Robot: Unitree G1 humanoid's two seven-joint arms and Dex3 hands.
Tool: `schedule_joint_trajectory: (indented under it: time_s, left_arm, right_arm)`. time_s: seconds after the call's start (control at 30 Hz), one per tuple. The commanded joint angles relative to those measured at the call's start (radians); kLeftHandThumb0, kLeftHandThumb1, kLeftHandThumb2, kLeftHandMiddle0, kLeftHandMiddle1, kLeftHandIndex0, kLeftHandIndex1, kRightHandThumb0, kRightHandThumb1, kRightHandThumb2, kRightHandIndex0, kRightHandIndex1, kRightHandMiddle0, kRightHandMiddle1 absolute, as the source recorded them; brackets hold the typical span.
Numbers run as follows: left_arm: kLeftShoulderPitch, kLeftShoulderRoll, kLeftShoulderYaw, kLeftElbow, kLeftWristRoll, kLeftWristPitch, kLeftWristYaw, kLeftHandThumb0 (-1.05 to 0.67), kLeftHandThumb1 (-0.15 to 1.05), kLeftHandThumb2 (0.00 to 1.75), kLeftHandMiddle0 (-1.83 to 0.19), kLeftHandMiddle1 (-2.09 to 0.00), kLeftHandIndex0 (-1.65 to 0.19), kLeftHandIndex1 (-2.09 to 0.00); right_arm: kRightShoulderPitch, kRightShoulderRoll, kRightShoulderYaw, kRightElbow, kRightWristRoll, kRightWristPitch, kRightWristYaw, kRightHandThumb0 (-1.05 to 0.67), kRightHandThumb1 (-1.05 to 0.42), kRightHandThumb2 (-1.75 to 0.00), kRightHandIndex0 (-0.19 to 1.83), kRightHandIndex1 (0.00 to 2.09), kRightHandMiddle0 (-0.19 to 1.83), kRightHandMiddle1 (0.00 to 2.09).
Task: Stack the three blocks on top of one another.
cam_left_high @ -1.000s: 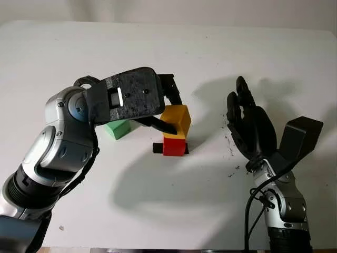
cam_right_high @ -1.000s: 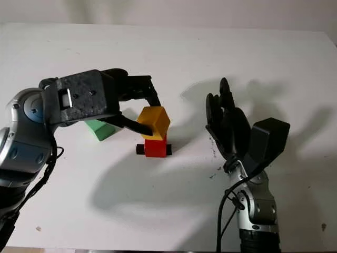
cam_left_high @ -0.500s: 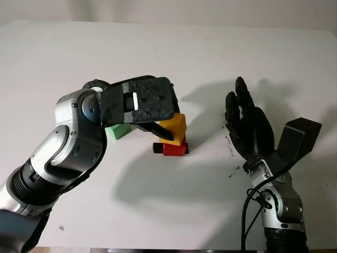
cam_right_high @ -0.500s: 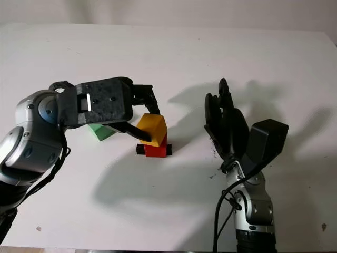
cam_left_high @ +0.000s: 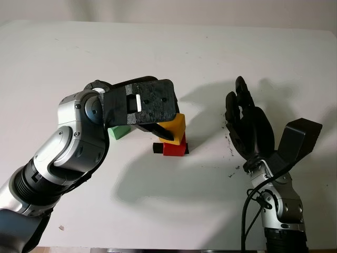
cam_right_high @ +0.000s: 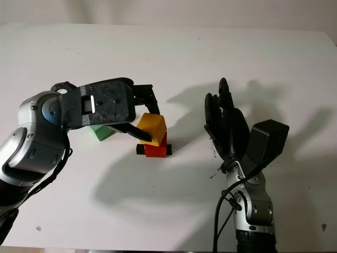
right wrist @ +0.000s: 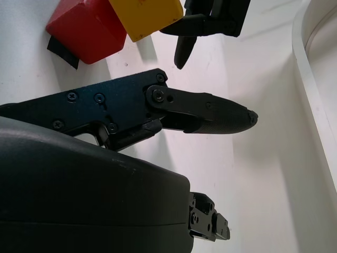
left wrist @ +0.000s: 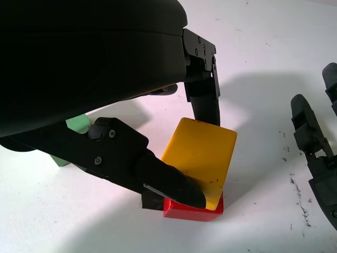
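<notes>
A yellow block (cam_left_high: 176, 128) sits tilted on top of a red block (cam_left_high: 174, 149) near the table's middle, with my left hand (cam_left_high: 166, 122) shut on it; a thumb (left wrist: 158, 179) presses its near face and a finger (left wrist: 206, 103) its far edge. The red block stands on a small black marker (cam_left_high: 157, 148). A green block (cam_left_high: 119, 132) lies on the table just left of the stack, partly hidden behind the left hand's shell. My right hand (cam_left_high: 247, 124) is open, held upright to the right of the stack, well apart from it.
The white table (cam_left_high: 174, 58) stretches out bare behind and in front of the stack. Small dark specks (cam_left_high: 230, 153) mark the surface beside the right hand. The left forearm (cam_left_high: 63, 158) crosses the near left part of the table.
My left hand has lowered the yellow block onto the red block and moved a little right. The right hand has stayed where it was.
</notes>
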Motion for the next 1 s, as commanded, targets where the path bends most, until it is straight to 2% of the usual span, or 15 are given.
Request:
schedule_joint_trajectory:
  time_s: [0.0, 0.13, 0.17, 0.2, 0.27, 0.3, 0.37, 0.7, 0.87, 0.97]
  left_arm:
    - [-0.01, -0.014, 0.011, -0.004, -0.005, 0.008, 0.011, -0.32, 1.05, 0.11, -0.25, -0.07, -0.24, -1.71]
    - [-0.017, -0.028, 0.003, 0.003, -0.004, 0.008, 0.025, -0.33, 1.05, 0.08, -0.41, -0.17, -0.2, -1.7]
    - [-0.016, -0.03, 0.006, 0.005, -0.006, -0.003, 0.029, -0.34, 1.05, 0.08, -0.35, -0.34, -0.19, -1.68]
    - [-0.015, -0.033, 0.008, 0.005, -0.007, -0.01, 0.034, -0.34, 1.05, 0.08, -0.22, -0.63, -0.17, -1.67]
    - [-0.015, -0.037, 0.01, 0.005, -0.008, -0.015, 0.04, -0.34, 1.05, 0.08, -0.07, -0.97, -0.15, -1.64]
    - [-0.012, -0.038, 0.013, 0.007, -0.011, -0.021, 0.042, -0.34, 1.05, 0.08, -0.06, -0.99, -0.15, -1.64]
    - [-0.014, -0.038, 0.009, 0.008, -0.011, -0.009, 0.042, -0.35, 1.05, 0.08, -0.09, -0.85, -0.15, -1.62]
    - [-0.014, -0.033, -0.002, 0.008, -0.009, 0.009, 0.047, -0.35, 1.04, 0.06, -0.05, -0.83, -0.21, -1.66]
    - [-0.006, -0.036, 0.011, 0.008, -0.024, 0.004, 0.05, -0.34, 1.04, 0.05, -0.05, -0.93, -0.26, -1.73]
    - [-0.007, -0.031, 0.007, 0.006, -0.024, 0.01, 0.049, -0.35, 1.04, 0.05, -0.09, -0.79, -0.27, -1.76]
  right_arm:
    - [0.011, -0.002, -0.001, 0.001, -0.005, -0.021, 0.001, -0.63, -1.05, -0.55, -0.19, 0.0, -0.19, 0.0]
    - [0.013, -0.004, 0.003, 0.009, -0.011, -0.034, 0.006, -0.62, -1.05, -0.57, -0.19, 0.0, -0.19, 0.0]
    - [0.014, -0.005, 0.004, 0.009, -0.013, -0.035, 0.006, -0.62, -1.05, -0.57, -0.19, 0.0, -0.19, 0.0]
    - [0.014, -0.006, 0.006, 0.008, -0.017, -0.037, 0.006, -0.62, -1.05, -0.57, -0.19, 0.0, -0.19, 0.0]
    - [0.012, -0.007, 0.008, 0.008, -0.023, -0.034, 0.005, -0.62, -1.05, -0.58, -0.19, 0.0, -0.19, 0.0]
    - [0.012, -0.006, 0.007, 0.006, -0.024, -0.03, 0.002, -0.63, -1.05, -0.58, -0.19, 0.0, -0.19, 0.0]
    - [0.013, -0.004, 0.004, 0.008, -0.023, -0.031, 0.003, -0.63, -1.05, -0.57, -0.19, 0.0, -0.19, 0.0]
    - [0.016, -0.005, -0.003, 0.011, -0.012, -0.034, 0.011, -0.64, -1.05, -0.55, -0.19, 0.0, -0.19, 0.0]
    - [0.014, -0.007, -0.001, 0.012, -0.013, -0.035, 0.011, -0.63, -1.05, -0.56, -0.19, 0.0, -0.19, 0.0]
    - [0.013, -0.006, -0.002, 0.012, -0.011, -0.034, 0.01, -0.62, -1.05, -0.57, -0.19, 0.0, -0.19, 0.0]
